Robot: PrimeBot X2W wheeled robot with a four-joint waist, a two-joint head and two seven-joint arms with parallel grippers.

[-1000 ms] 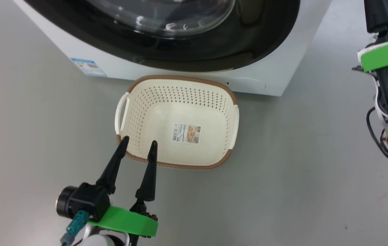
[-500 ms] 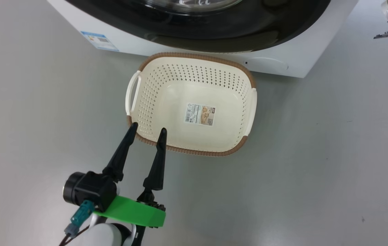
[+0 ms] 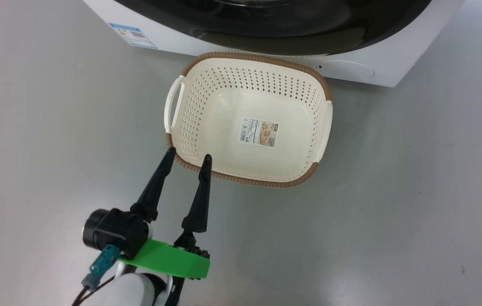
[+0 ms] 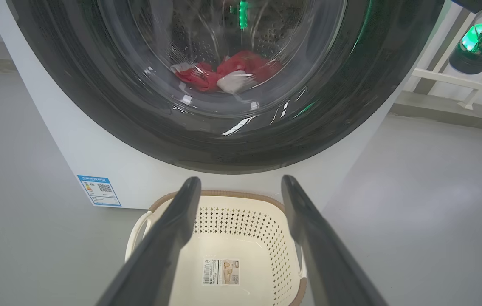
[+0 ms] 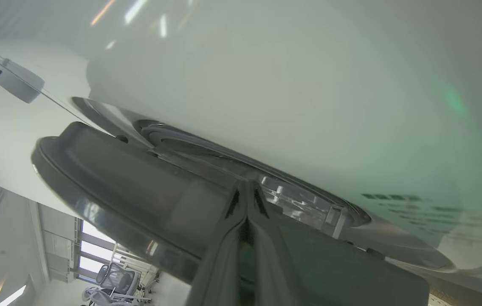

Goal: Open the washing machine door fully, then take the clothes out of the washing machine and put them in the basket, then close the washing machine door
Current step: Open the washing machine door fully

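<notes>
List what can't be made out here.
Door: head view, cut off by the top edge.
Clothes: left wrist view, behind glare on its glass; piece count unclear.
Basket label: head view, print too small.
Right end effector: right wrist view, shut at the door's edge; contact unclear, too close and blurred.

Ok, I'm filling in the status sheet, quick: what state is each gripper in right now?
Left gripper: open, empty, over the basket near rim.
Right gripper: shut, holding nothing, tips at the washing machine door rim.
</notes>
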